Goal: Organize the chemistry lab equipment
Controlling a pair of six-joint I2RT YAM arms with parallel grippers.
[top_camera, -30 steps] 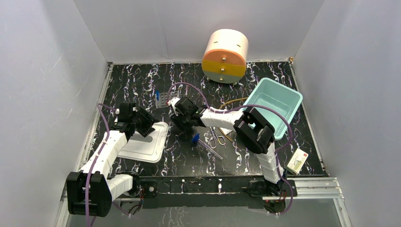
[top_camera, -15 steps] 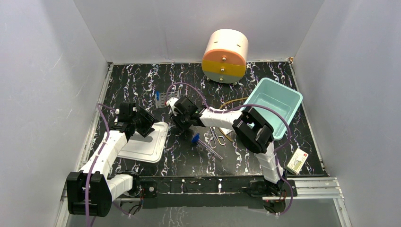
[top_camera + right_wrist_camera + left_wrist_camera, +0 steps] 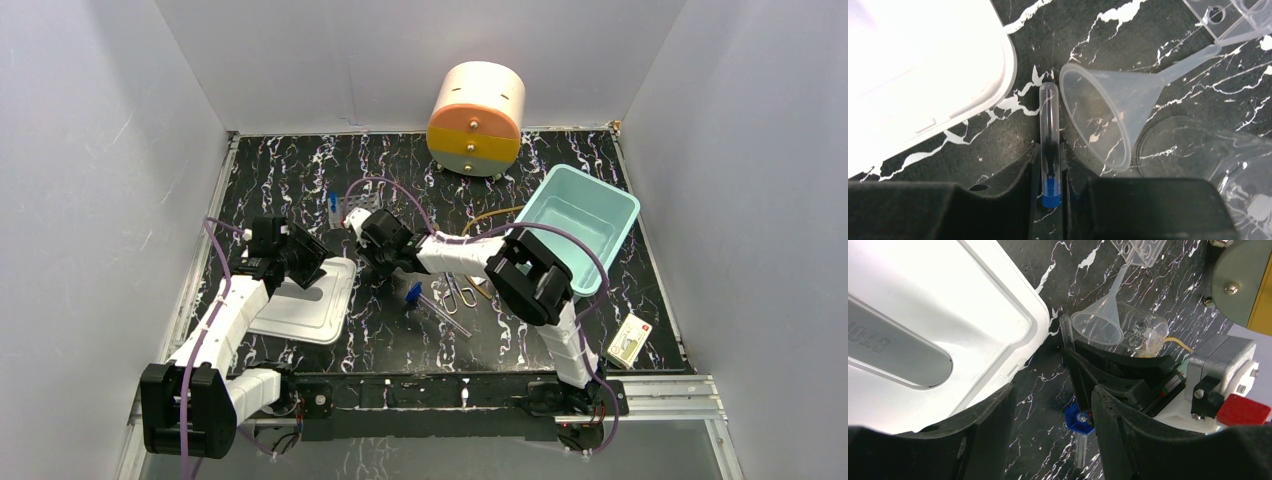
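Note:
A blue-capped clear tube (image 3: 1050, 145) lies on the black marbled table, and my right gripper (image 3: 1050, 165) is shut on it near its cap. The right gripper (image 3: 372, 240) is low beside the white lid's right edge. A clear plastic funnel (image 3: 1108, 115) lies on its side just right of that tube, its spout pointing at the clear grid tube rack (image 3: 1233, 20). Another blue-capped tube (image 3: 414, 292) lies loose nearer the front. My left gripper (image 3: 1053, 440) hovers open and empty over the lid's corner. Metal scissors (image 3: 460, 290) and tan tubing (image 3: 490, 214) lie further right.
A white tray lid (image 3: 305, 300) lies flat at the left. A teal bin (image 3: 612, 215) stands at the right, a cream-and-orange drawer unit (image 3: 478, 120) at the back, a small card box (image 3: 628, 340) at the front right. A clear container (image 3: 1208, 160) lies just right of the funnel.
My right gripper has shifted a little left and toward the back, and its jaws have closed in around the tube. The left arm has not moved.

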